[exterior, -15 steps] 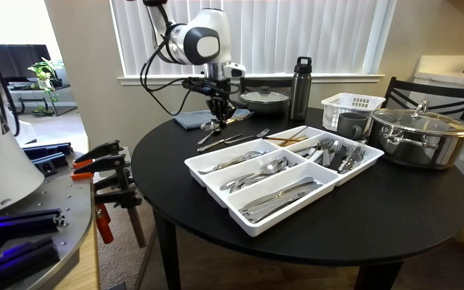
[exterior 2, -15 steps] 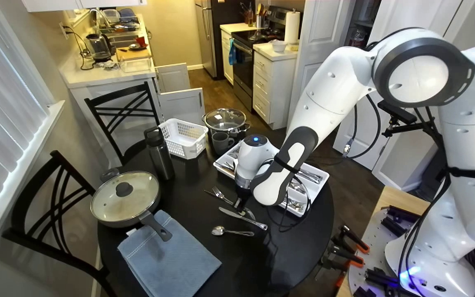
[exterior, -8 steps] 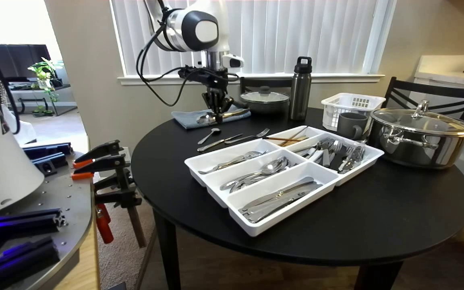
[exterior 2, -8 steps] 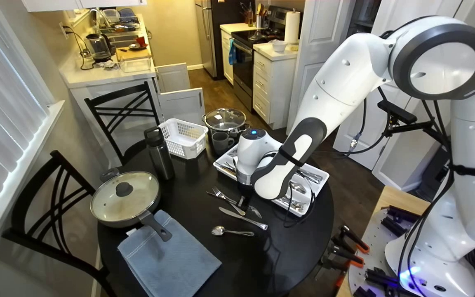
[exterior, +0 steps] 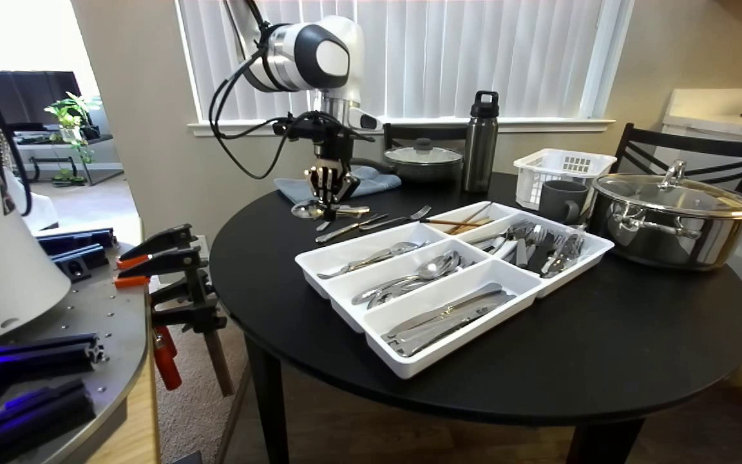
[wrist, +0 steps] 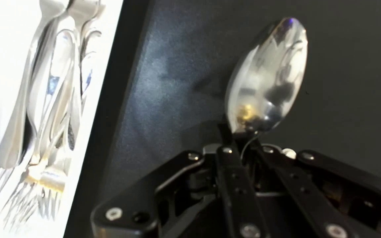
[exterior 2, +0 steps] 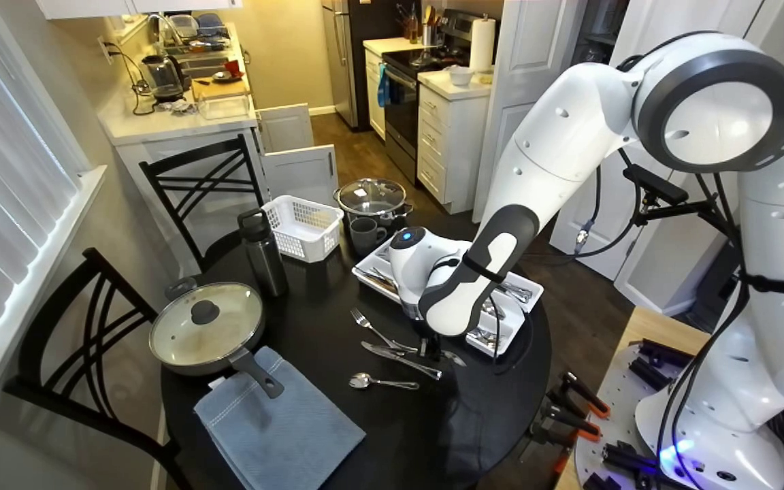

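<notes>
My gripper (wrist: pixel 243 140) is shut on a metal spoon. The spoon's shiny bowl (wrist: pixel 266 79) sticks out past the fingertips in the wrist view, and its neck is hidden between the fingers. In an exterior view the gripper (exterior: pixel 329 211) holds the spoon (exterior: pixel 305 209) roughly level above the black table, with the bowl on one side and the handle (exterior: pixel 355 210) on the other. The gripper (exterior 2: pixel 431 348) also shows in an exterior view, close to a table knife (exterior 2: pixel 399 359), a fork (exterior 2: pixel 369 327) and a smaller spoon (exterior 2: pixel 385 384) on the table.
A white cutlery tray (exterior: pixel 409 370) with sorted cutlery stands beside the gripper; its wall (wrist: pixel 93 125) shows in the wrist view. Around it are a lidded pan (exterior 2: pixel 208 327), blue cloth (exterior 2: pixel 283 422), bottle (exterior 2: pixel 266 258), white basket (exterior 2: pixel 307 231), mug (exterior 2: pixel 365 235) and steel pot (exterior: pixel 667 225).
The gripper, holding the spoon, rose a little, then came lower and moved away from the pan toward the robot base's side. The wrist has tilted. The cutlery on the table has stayed put.
</notes>
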### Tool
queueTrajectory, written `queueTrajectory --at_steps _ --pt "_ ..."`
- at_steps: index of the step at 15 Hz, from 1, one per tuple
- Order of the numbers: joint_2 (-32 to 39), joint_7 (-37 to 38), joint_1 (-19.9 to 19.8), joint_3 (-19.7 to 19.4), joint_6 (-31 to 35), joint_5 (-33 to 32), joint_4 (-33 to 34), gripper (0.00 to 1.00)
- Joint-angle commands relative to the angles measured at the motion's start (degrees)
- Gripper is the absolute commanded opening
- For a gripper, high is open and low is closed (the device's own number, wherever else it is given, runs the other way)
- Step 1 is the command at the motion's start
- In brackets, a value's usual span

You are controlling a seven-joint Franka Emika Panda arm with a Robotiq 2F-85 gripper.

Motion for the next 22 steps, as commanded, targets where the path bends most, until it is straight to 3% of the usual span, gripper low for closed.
queueTrajectory --at_steps 1,3,4,6,15,22 --pt "-0.16 0.92 1.31 -1.14 -3.44 -2.74 0.90 0.02" --pt "0.07 1.05 1.51 -1.22 -4.14 -3.33 1.19 0.02" --pt "0.24 1.00 1.47 -1.12 -4.58 -3.45 1.39 0.35" --pt "0.44 0.97 1.47 -1.06 -5.14 -3.53 1.60 0.42" --pt "1.64 -0.34 0.80 -0.45 -4.14 -2.92 2.24 0.97" --pt "5.00 -6.95 -3.48 3.56 10.82 0.32 1.02 1.00"
